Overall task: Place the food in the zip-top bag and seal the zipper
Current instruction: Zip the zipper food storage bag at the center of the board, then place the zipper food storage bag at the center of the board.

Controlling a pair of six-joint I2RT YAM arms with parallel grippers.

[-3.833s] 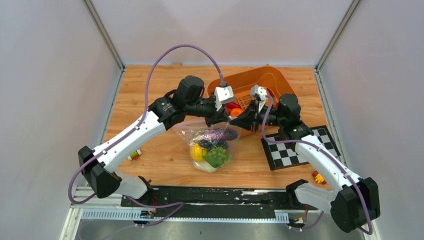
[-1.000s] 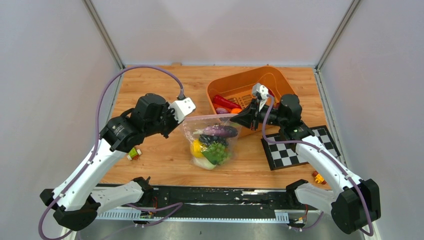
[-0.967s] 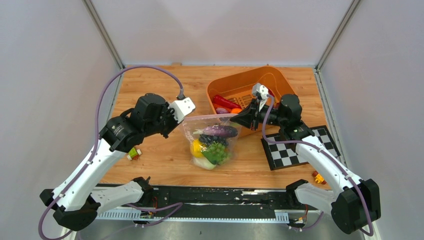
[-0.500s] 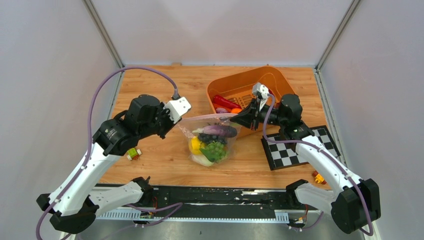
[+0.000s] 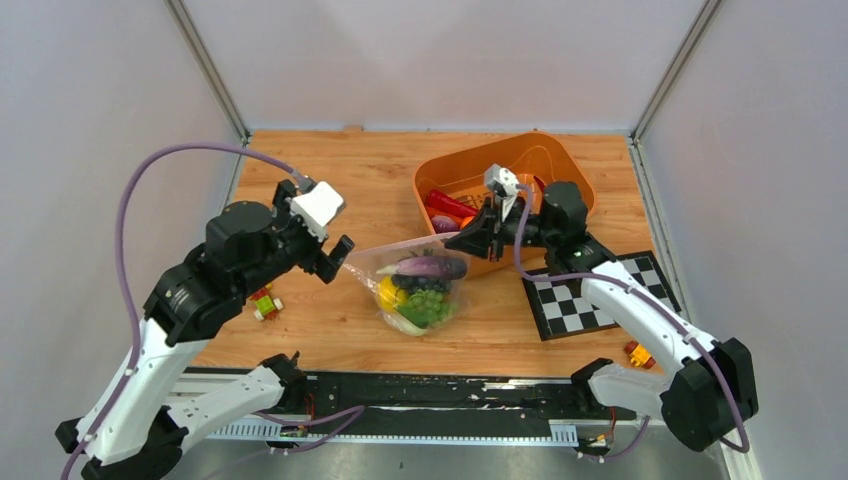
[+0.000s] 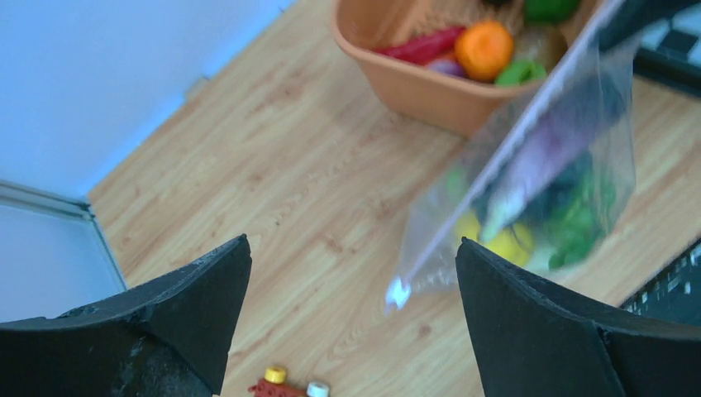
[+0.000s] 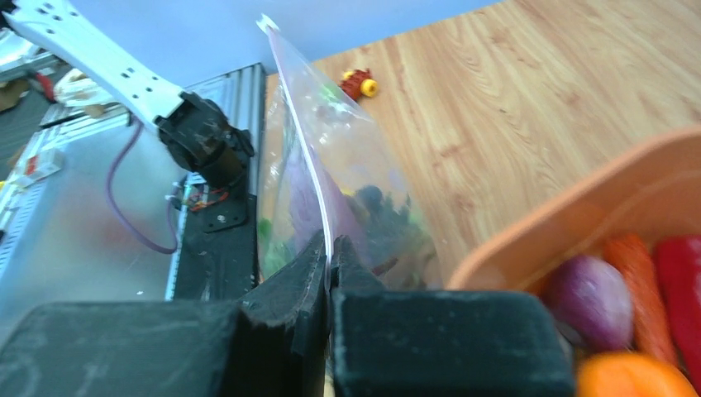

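Observation:
The zip-top bag (image 5: pixel 415 285) hangs tilted over the table, held by its right mouth corner. My right gripper (image 5: pixel 457 240) is shut on the zipper (image 7: pixel 302 141) at that corner, jaws pinched on the strip (image 7: pixel 331 248). Food shows through the bag: a purple eggplant (image 5: pixel 430 267), green grapes (image 5: pixel 425 303) and a yellow bell pepper (image 5: pixel 387 292). My left gripper (image 5: pixel 335 258) stands wide open just left of the bag's free corner (image 6: pixel 398 291), with nothing between its fingers (image 6: pixel 190 306). The left wrist view shows the bag (image 6: pixel 537 165) blurred.
The orange tub (image 5: pixel 545 165) stands at the back right with more toy food in it, a red pepper (image 5: pixel 448 203) among it. A checkerboard mat (image 5: pixel 590 295) lies right of the bag. Small toy blocks sit at the left (image 5: pixel 265 305) and near right (image 5: pixel 637 355).
My left gripper has opened, let go of the bag's left corner and drawn back to the left. The bag now hangs from the right gripper alone, which shifted slightly left.

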